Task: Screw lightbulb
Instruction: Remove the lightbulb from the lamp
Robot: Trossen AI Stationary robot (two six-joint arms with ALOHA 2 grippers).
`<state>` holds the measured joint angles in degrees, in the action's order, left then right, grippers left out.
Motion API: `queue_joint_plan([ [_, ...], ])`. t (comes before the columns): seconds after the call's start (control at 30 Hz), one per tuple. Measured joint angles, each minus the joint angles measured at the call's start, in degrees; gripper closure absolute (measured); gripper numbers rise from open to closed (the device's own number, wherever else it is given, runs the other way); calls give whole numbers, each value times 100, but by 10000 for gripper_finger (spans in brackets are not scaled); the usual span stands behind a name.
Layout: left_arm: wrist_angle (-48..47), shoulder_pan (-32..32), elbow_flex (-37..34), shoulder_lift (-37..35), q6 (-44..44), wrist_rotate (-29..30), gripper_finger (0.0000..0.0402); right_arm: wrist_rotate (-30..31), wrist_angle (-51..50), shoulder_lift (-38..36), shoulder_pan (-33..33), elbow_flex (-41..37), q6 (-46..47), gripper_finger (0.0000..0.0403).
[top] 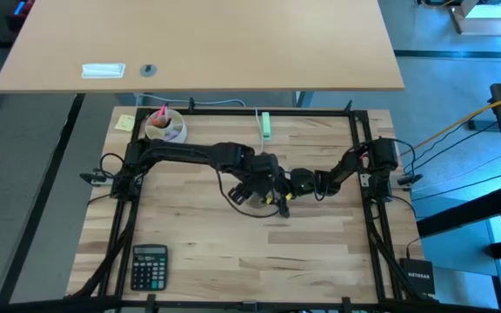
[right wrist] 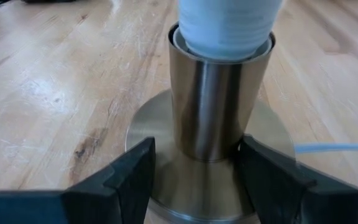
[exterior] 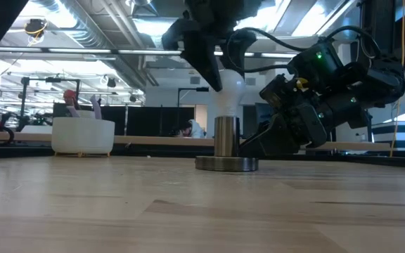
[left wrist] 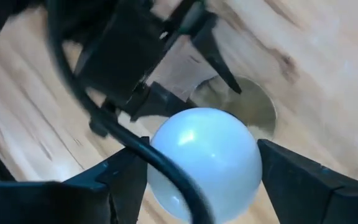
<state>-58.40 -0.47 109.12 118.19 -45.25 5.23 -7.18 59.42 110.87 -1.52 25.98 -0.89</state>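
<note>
The white lightbulb (exterior: 229, 88) stands upright with its base in the metal tube (exterior: 226, 135) of the socket, whose round base disc (exterior: 226, 164) lies on the table's middle. My left gripper (top: 263, 184) comes down over the bulb's round head (left wrist: 204, 155) and is shut on it. My right gripper (top: 292, 185) reaches in level from the table's right. It is open, with its fingers on either side of the tube's lower part (right wrist: 213, 124), just above the disc. My left gripper pinches the bulb's round head between its two fingers (left wrist: 129, 180), at its widest part (left wrist: 253, 163). The fingers come from above, pointing down. The bulb stands upright with its narrow end in the socket tube. My right gripper has one finger (right wrist: 257, 165) against the tube's lower side (right wrist: 246, 140). The other finger (right wrist: 138, 168) stands a little off the tube. The fingers come level from the table's right, low over the base disc.
A white cup (top: 163, 127) with small items stands at the table's far left, and a yellow note (top: 125, 123) lies beside it. A green-and-white object (top: 266, 127) lies at the far middle, a calculator (top: 149, 266) at the near left. The socket's thin white cord (right wrist: 337, 148) runs off the disc.
</note>
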Motion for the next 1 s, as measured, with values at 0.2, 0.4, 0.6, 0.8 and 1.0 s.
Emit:
queue_joint_plan([
  [0.2,108,4,0,7,2594,61,137,-7,-2,2,0,0,13,176],
  [0.4,236,-20,7,7,4956,61,134,-7,-4,2,0,0,-2,176],
  [0.6,247,-18,11,4,7220,31,134,2,-4,0,0,0,-31,176],
  [0.8,233,-45,11,4,7489,15,133,6,-4,0,0,0,-31,176],
  [1.0,183,-1,5,-49,7153,-34,133,5,-6,1,0,0,-25,176],
])
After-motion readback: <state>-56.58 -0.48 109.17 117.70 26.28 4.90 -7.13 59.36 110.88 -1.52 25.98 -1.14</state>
